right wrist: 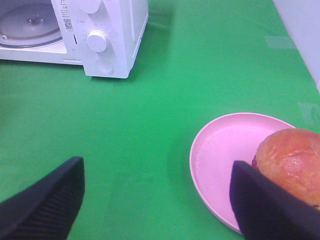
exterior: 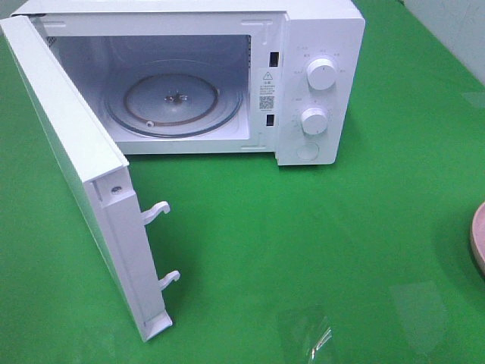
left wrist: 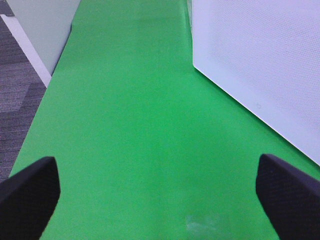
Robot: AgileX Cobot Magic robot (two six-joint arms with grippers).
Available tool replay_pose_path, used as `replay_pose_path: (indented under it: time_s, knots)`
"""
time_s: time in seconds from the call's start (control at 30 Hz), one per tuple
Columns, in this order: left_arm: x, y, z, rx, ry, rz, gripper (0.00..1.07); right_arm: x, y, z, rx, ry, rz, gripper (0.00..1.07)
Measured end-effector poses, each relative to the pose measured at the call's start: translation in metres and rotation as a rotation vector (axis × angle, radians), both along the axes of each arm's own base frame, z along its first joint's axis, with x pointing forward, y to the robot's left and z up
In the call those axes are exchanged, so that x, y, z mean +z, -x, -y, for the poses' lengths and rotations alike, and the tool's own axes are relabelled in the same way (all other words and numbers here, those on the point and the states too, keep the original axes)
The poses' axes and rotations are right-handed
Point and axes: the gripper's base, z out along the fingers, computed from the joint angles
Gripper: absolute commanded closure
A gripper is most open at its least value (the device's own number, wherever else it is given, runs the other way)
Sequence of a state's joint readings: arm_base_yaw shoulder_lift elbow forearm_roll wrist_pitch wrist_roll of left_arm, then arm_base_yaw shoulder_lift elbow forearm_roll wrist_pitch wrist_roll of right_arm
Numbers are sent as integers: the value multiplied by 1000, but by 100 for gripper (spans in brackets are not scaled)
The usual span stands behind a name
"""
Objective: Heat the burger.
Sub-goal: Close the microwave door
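burger (right wrist: 294, 164) on pink plate (right wrist: 225, 150), well apart from open microwave (exterior: 303, 83).

A green worktop (exterior: 364, 250) fills the scene, glossy enough to throw pale glints (overhead light, by the look). Beside the worktop's edge lies grey patterned carpet floor (left wrist: 15, 95), with a pale panel (left wrist: 42, 27) standing on it. Another pale wall (exterior: 455, 30) borders the worktop's far corner.
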State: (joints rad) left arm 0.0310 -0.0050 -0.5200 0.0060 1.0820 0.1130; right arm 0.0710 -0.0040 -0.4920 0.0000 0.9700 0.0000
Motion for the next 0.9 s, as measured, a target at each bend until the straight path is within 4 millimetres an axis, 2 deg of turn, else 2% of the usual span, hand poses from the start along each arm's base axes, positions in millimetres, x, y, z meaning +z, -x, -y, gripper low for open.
replay_pose_path:
  time_s: [0.9]
  knots:
    - [0,0,0,0,0,0,7,0,0,0,-35,0,0,32]
